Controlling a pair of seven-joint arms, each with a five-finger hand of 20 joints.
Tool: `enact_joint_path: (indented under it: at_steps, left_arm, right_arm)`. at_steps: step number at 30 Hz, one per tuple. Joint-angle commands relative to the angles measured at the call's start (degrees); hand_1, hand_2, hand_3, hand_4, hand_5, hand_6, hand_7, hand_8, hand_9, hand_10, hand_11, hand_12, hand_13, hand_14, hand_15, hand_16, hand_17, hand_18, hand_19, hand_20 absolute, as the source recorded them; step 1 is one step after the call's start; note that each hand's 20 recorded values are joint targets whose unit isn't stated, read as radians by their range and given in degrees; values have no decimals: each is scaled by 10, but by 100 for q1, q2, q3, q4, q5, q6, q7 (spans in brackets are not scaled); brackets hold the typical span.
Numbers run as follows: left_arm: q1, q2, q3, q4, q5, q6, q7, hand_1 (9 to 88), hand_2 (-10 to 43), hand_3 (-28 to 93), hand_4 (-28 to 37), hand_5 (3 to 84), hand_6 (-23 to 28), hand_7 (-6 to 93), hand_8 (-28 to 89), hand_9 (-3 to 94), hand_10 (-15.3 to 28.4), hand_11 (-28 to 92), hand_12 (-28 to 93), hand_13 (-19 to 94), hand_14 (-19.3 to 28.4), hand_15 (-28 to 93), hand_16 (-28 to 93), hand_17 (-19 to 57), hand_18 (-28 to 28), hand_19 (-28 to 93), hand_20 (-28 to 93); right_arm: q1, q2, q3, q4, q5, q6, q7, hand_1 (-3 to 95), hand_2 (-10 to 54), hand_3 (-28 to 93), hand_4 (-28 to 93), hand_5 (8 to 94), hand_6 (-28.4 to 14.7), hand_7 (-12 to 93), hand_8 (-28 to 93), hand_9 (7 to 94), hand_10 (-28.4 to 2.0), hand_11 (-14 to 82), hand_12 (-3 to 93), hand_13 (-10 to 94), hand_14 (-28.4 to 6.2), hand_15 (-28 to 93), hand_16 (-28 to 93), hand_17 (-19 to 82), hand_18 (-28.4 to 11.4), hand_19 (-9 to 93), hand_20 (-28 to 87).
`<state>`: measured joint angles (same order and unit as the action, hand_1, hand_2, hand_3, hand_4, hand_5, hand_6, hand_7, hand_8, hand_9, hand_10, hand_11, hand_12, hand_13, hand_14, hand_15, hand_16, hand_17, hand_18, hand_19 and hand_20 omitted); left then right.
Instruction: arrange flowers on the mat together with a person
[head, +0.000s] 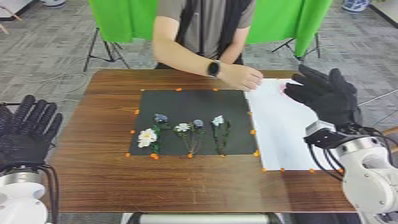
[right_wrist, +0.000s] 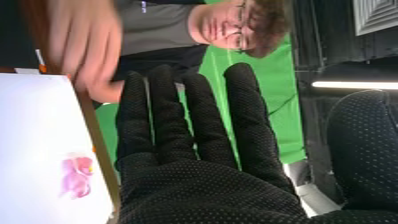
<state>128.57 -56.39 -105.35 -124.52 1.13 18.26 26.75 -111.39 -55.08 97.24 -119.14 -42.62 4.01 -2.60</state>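
On the black mat (head: 191, 145) in the head view lie a white flower (head: 147, 137), a blue-and-white bunch (head: 183, 127) and a thin stem with a pale bloom (head: 218, 120), side by side along the near half. The robot's left hand (head: 27, 132) is open at the left table edge, away from the mat. The right hand (head: 327, 95) is open above the white sheet's far right corner. In the right wrist view, the right hand (right_wrist: 209, 187) has straight fingers, and a pink flower (right_wrist: 77, 175) lies on the white sheet (right_wrist: 35, 125). The person's hand (head: 240, 76) is at the mat's far right corner.
The white sheet (head: 284, 135) adjoins the mat's right side. Small orange pieces (head: 155, 156) line the mat and sheet edges. Brown wooden table (head: 195, 185) extends in front of the mat and to its left.
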Motion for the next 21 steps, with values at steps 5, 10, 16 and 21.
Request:
enact_joint_path:
  at_steps: [5, 10, 16, 21]
  left_arm:
    - [28, -60, -33, 3, -17, -3, 118, 280, 118, 724, -283, 438, 70, 179, -115, 398, 145, 203, 84, 285, 135, 315, -89, -44, 129, 338, 113]
    - [-30, -74, -14, 17, 48, -61, 108, 280, 118, 724, -283, 438, 70, 179, -115, 399, 145, 203, 83, 288, 135, 316, -90, -44, 129, 338, 113]
    - [145, -149, -53, -43, 31, -75, 74, 280, 119, 724, -283, 438, 70, 179, -115, 400, 146, 202, 83, 289, 135, 314, -90, -44, 129, 337, 113]
    - [179, -79, -211, -82, 146, -130, 12, 282, 119, 723, -283, 441, 74, 173, -115, 400, 144, 203, 84, 290, 135, 312, -89, -44, 129, 335, 113]
  right_arm:
    - [-190, -100, 115, -104, 139, -26, -2, 159, 128, 671, -267, 480, -14, 127, -97, 434, -151, 51, 151, 366, -157, 187, 239, 148, -174, 367, 178]
    - [-149, -33, 55, -47, -17, 14, 42, 159, 134, 674, -266, 483, -13, 129, -96, 439, -152, 52, 152, 371, -155, 200, 234, 148, -175, 369, 178]
    - [-260, -92, 100, -79, 37, -16, 117, 160, 137, 679, -265, 494, -8, 138, -101, 447, -168, 52, 153, 374, -158, 216, 229, 146, -178, 376, 179]
    - [-221, -161, 57, -79, 87, -89, 220, 159, 139, 687, -261, 491, -11, 137, -100, 447, -170, 52, 154, 376, -157, 224, 224, 145, -179, 379, 177]
